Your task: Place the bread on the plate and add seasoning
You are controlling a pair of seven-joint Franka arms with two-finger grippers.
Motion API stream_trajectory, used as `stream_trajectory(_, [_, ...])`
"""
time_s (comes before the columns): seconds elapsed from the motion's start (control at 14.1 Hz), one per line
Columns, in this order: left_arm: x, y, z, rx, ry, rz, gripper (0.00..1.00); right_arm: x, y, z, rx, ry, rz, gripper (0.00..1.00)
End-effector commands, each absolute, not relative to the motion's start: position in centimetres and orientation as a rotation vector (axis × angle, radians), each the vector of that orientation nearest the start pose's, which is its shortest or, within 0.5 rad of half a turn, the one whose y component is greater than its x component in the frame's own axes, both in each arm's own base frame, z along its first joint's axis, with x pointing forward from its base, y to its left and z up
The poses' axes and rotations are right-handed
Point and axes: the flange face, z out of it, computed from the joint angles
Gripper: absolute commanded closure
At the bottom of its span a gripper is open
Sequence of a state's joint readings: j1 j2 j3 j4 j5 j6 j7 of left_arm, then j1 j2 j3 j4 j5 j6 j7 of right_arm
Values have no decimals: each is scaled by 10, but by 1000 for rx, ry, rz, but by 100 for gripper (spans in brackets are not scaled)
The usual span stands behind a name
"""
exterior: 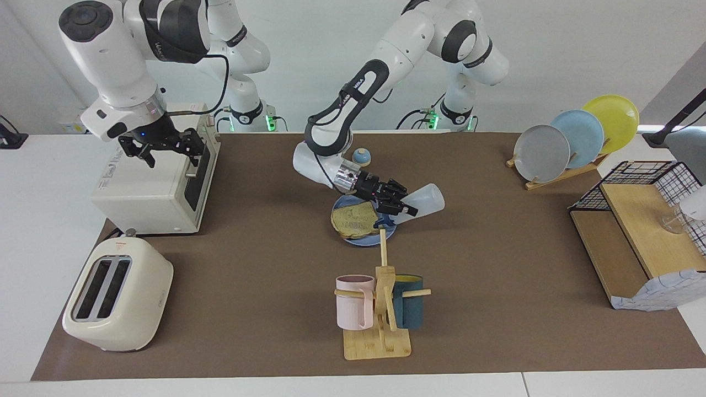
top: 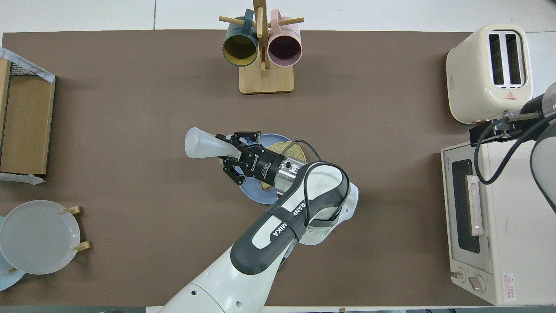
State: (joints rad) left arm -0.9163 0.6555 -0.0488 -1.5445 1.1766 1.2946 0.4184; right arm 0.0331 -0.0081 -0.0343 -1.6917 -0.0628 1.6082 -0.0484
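Observation:
The blue plate (exterior: 364, 239) lies in the middle of the table with the bread (exterior: 353, 219) on it, crust toward the right arm's end. It also shows in the overhead view (top: 257, 198), where my arm covers most of the bread (top: 296, 151). My left gripper (exterior: 406, 212) (top: 229, 152) is shut on the seasoning (exterior: 426, 199) (top: 203, 145). It holds the bottle tilted, almost lying, with the cap end low over the plate's edge beside the bread. My right gripper (exterior: 168, 153) is open and empty, up over the toaster oven (exterior: 149, 190), and waits.
A mug rack (exterior: 380, 300) with a pink and a teal mug stands farther from the robots than the plate. The blue-domed bell (exterior: 361, 157) is nearer. A cream toaster (exterior: 118, 295) sits at the right arm's end. The plate rack (exterior: 573, 143) and wire-and-wood shelf (exterior: 645, 231) sit at the left arm's end.

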Motion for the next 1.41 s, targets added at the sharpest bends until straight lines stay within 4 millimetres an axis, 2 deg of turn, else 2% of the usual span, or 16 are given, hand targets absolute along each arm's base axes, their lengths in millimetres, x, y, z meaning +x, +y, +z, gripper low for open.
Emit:
stream_trajectory(0.0, [475, -420, 371, -1443, 1215, 400, 100, 545, -11, 579, -3188, -113, 133, 0])
stream_trajectory(0.07, [480, -408, 396, -1536, 1178, 369, 100, 545, -11, 579, -3188, -113, 133, 0])
stream_trajectory(0.21, [492, -385, 411, -1696, 1068, 328, 100, 545, -11, 579, -3188, -113, 133, 0])
stream_trajectory(0.28, [502, -366, 427, -1824, 1018, 298, 100, 545, -11, 579, -3188, -113, 133, 0])
stream_trajectory(0.42, [524, -319, 477, -2069, 995, 182, 100, 545, -11, 578, -3188, -113, 136, 0])
stream_trajectory(0.57, [543, -275, 513, -2251, 937, 93, 100, 545, -11, 579, -3188, -113, 133, 0])
stream_trajectory(0.64, [554, -255, 526, -2372, 897, 24, 100, 545, -11, 579, -3188, -113, 133, 0])
stream_trajectory(0.78, [567, -230, 540, -2633, 692, -182, 100, 545, -11, 579, -3188, -113, 131, 0])
stream_trajectory(0.92, [581, -206, 540, -2792, 534, -414, 100, 545, -11, 578, -3188, -113, 136, 0])
stream_trajectory(1.06, [592, -182, 523, -2932, 384, -650, 100, 545, -11, 579, -3188, -113, 131, 0])
stream_trajectory(1.13, [594, -165, 513, -2958, 336, -760, 100, 545, -11, 578, -3188, -113, 136, 0])
stream_trajectory(1.34, [584, -149, 469, -2970, 298, -1069, 100, 545, -11, 579, -3188, -113, 133, 0])
